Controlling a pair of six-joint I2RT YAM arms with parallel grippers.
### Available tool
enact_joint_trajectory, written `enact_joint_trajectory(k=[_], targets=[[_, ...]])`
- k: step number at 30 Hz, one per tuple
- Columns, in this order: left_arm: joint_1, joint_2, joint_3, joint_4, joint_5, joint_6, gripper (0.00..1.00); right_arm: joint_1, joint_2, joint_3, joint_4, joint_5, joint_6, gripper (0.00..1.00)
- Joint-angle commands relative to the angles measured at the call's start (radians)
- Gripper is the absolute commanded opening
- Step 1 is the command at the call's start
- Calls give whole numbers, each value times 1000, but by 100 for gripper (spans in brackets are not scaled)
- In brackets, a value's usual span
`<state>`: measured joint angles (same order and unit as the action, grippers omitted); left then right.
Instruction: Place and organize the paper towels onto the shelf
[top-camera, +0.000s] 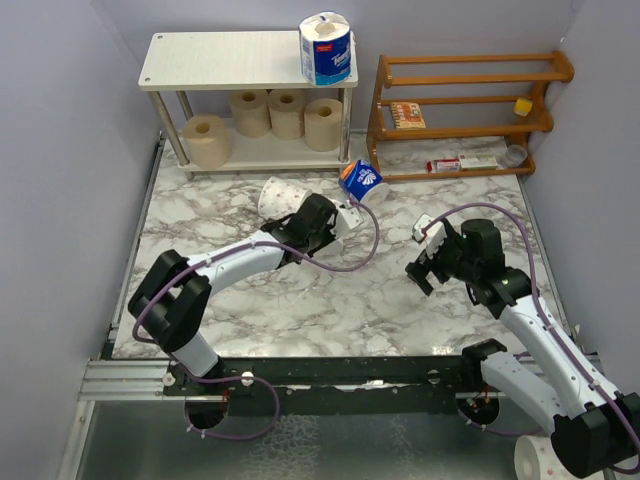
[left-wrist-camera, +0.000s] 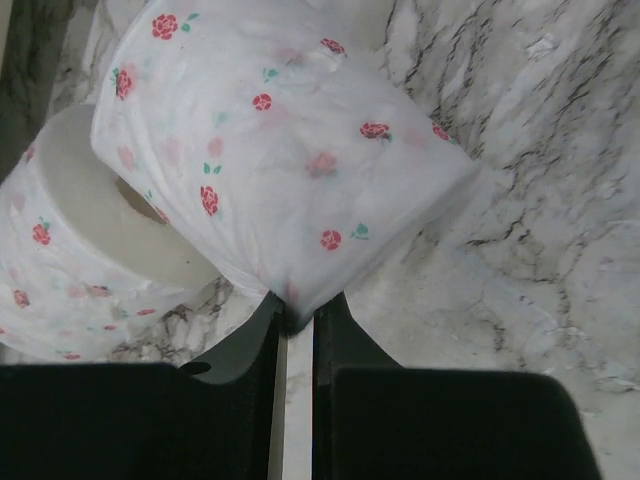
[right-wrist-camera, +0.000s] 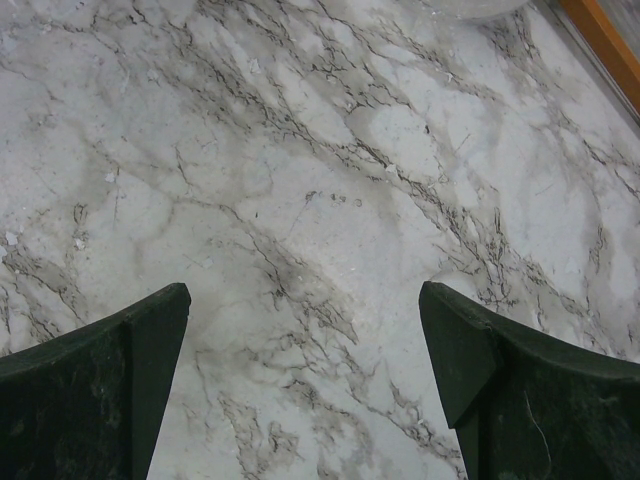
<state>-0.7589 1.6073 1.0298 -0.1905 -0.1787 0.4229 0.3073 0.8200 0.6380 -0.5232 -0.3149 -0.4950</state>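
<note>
White rose-dotted roll (left-wrist-camera: 290, 170) sits pinched by its wrapper in the left claw (left-wrist-camera: 297, 318); right claw (right-wrist-camera: 305, 350) gapes apart.

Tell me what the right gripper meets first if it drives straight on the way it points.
Probably the marble tabletop: the open right gripper angles down at it, and only that surface shows between its jaws. Depth is unclear.

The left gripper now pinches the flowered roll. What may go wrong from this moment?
1. The left gripper pinches only a thin fold at the edge of the flowered roll; it may slip out or tear when lifted.
2. A second flowered roll lies right beside it and may be dragged or pushed away.
3. The blue-wrapped roll lies close by on the table; the swinging load may knock it.
</note>
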Motion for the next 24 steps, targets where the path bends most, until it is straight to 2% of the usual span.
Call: enact_joint_trajectory(k=[1,4,7,10,15,19,24], targets=[[61,-73,78,-121,255,-275,0,-2,-3,-4,18,-9,-7,100],[99,-165,74,-53,373,-436,0,-2,-3,-7,23,-12,1,100],[103,-274,30,43,359,-613,0,-2,-2,-10,27,-14,0,100],[107,-337,47,33,283,-791,0,-3,-3,-8,22,-19,-4,100],[101,-388,122,-117,-5,-1110,0,-2,-3,-12,23,-26,-15,100],[101,-462,116,-137,-131,-1301,0,-2,0,-11,22,-21,-7,100],[101,-492,130,-132,-194,-1426,0,-2,1,-12,22,-24,-11,100]])
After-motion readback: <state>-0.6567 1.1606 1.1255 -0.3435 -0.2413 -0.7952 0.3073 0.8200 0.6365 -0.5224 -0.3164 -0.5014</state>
